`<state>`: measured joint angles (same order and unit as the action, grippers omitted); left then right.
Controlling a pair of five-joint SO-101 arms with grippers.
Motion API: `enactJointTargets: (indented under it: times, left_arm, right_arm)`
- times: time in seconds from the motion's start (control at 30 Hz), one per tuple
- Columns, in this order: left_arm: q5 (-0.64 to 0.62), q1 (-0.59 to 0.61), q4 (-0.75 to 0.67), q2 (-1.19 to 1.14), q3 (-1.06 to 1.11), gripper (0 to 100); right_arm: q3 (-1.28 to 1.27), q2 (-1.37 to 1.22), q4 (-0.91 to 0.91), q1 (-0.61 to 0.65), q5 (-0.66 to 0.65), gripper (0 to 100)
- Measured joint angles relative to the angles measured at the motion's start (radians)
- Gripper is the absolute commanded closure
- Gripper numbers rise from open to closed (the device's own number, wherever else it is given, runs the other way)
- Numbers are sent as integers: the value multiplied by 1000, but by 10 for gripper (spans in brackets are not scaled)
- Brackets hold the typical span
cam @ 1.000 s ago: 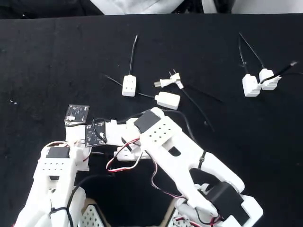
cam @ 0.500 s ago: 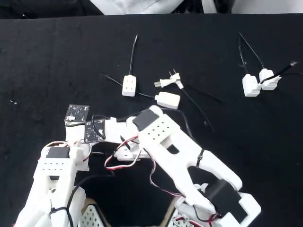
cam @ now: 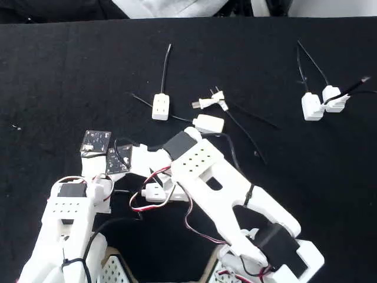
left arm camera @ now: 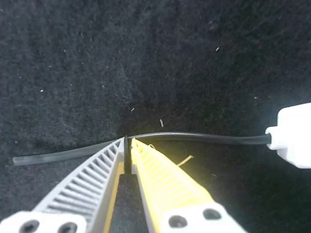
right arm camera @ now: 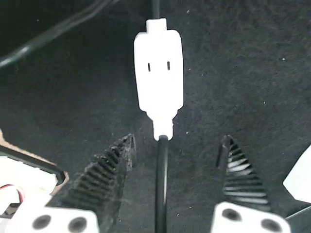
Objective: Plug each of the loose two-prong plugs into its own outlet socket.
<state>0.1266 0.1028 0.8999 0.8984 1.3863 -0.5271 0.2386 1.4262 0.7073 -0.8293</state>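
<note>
Left gripper (left arm camera: pixel 127 145): closed on a thin black cable (left arm camera: pixel 194 138), pinched at the very fingertips, low over the black tabletop (left arm camera: pixel 146 48)
White body (left arm camera: pixel 294 136): joined to the end of that cable; I cannot tell whether it is a plug or a socket
Right gripper (right arm camera: pixel 178 141): spread wide, one finger on each side of a black cord (right arm camera: pixel 162 184), touching nothing
Slotted socket (right arm camera: pixel 159 73): white, two slots facing up, lying flat just ahead of the open fingers, with the cord running back between them
Left arm (cam: pixel 68 215): at the near left corner of the tabletop
Right arm (cam: pixel 224 183): rises from the near edge and slants across toward the left arm
Square socket (cam: pixel 160 107): mid-tabletop, its lead running toward the far edge
Oblong socket (cam: pixel 208 124): just beyond the right arm's wrist
Loose plug (cam: pixel 211 101): prongs bare, near the oblong socket but apart from it
White pair (cam: pixel 312 107): two bodies touching, toward the far right corner
</note>
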Motion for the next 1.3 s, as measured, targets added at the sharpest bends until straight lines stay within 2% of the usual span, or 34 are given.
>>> enactJointTargets:
  times: [0.2, 0.33, 0.47, 0.63, 0.9, 1.17, 1.3]
  left_arm:
    - [0, 0, 0, 0, 0, 970]
    - [0, 2, 0, 0, 0, 970]
    - [0, 5, 0, 0, 0, 970]
    - [0, 5, 0, 0, 0, 970]
    - [0, 18, 0, 0, 0, 970]
    - [-201, 143, 0, 0, -17, 967]
    - [-261, 226, 0, 0, -38, 967]
  right_arm:
    - [0, 158, 3, 3, 21, 730]
    - [-23, 176, -11, 51, 126, 730]
    - [-98, 175, -101, 69, 192, 730]
    - [-126, 155, -190, 75, 199, 728]
    - [-135, 149, -219, 78, 204, 727]
    - [-149, 149, -247, 78, 204, 727]
    - [-149, 149, -247, 78, 204, 729]
